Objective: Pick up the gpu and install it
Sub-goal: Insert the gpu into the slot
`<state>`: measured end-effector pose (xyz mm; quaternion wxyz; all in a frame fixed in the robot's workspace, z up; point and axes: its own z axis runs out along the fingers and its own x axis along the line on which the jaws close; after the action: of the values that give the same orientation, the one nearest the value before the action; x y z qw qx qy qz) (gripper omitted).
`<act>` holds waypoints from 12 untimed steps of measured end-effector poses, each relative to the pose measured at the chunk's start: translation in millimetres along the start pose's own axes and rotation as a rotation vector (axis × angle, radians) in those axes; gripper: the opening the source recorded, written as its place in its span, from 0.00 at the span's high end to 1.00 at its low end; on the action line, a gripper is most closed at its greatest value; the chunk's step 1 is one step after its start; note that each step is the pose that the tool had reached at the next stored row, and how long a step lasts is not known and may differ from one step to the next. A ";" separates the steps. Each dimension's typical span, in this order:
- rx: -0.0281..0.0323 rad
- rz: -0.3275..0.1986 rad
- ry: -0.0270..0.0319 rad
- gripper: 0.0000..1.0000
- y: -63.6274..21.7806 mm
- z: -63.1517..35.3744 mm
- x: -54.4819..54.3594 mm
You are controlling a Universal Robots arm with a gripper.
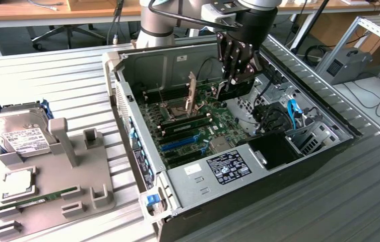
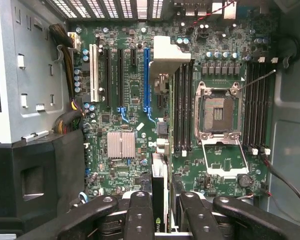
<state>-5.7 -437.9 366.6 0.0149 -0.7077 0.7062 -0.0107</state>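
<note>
My gripper (image 1: 238, 75) hangs over the open PC case (image 1: 324, 146), shut on the gpu (image 1: 234, 91), a thin black card held on edge. In the wrist view the gpu (image 2: 158, 181) runs edge-on away from between my fingers (image 2: 140, 210), and its pale metal end bracket (image 2: 169, 54) sits at the far end near the case's rear vents. The card hovers above the motherboard (image 2: 130, 175), just beside the long blue slot (image 2: 146, 75) and apart from it.
A grey fixture (image 1: 75, 186) on the exterior view's left holds a silver hard drive (image 1: 18, 133), a CPU (image 1: 18, 181) and a green RAM stick (image 1: 42, 196). Inside the case are the open CPU socket (image 2: 217, 112), a small heatsink (image 2: 121, 144) and a black drive cage (image 1: 274, 151).
</note>
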 end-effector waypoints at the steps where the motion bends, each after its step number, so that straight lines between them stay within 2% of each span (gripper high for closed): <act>1: 0.0000 0.000 0.0000 0.74 0.0 0.0 0.0; 12: 0.0000 0.010 0.0003 0.74 0.7 1.4 0.5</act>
<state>-6.4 -438.4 365.2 0.0149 -0.7043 0.7096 -0.0107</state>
